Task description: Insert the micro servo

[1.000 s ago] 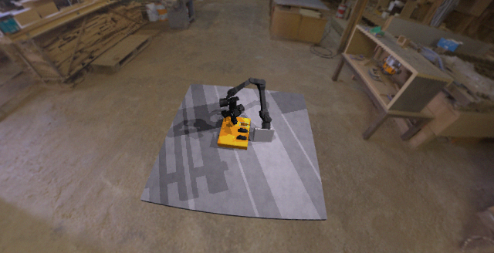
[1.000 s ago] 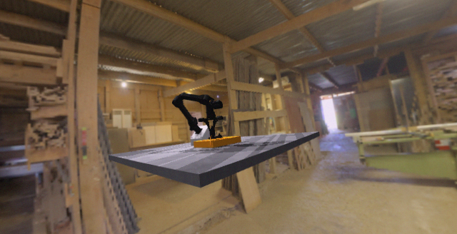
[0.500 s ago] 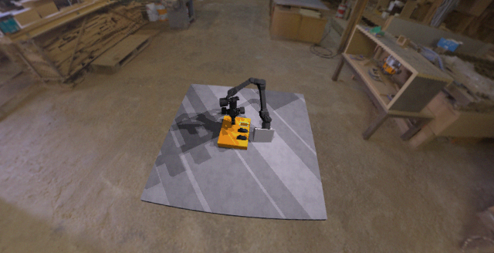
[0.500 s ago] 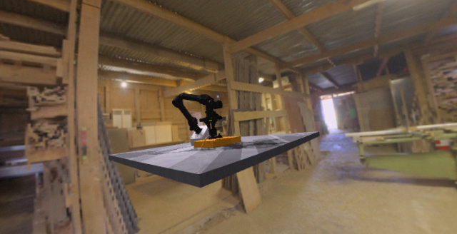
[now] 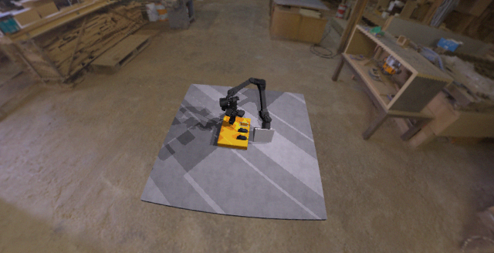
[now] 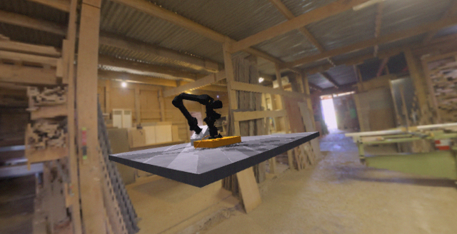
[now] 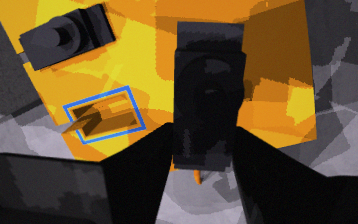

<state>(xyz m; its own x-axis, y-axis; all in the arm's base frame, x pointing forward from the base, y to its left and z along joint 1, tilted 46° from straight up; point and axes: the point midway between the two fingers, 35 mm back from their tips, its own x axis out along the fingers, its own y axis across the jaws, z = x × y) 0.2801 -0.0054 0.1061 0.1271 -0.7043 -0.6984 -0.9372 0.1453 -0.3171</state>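
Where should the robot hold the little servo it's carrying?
By its flat long sides, coming from above, as the gripper does now. The servo is a boxy block, so its flat sides suit the fingers and its bottom end stays free for the blue-marked pocket.

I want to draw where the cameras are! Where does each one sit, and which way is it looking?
Top: high above, looking down at the grey patterned mat, the orange deck and the whole black arm.
Exterior: low and off to one side, looking across at the slab's edge; the arm shows bent over the deck.
Wrist: on the arm, looking straight down past the gripper, whose jaws hold the dark micro servo, at the blue-outlined empty pocket.
All three views show the orange deck.
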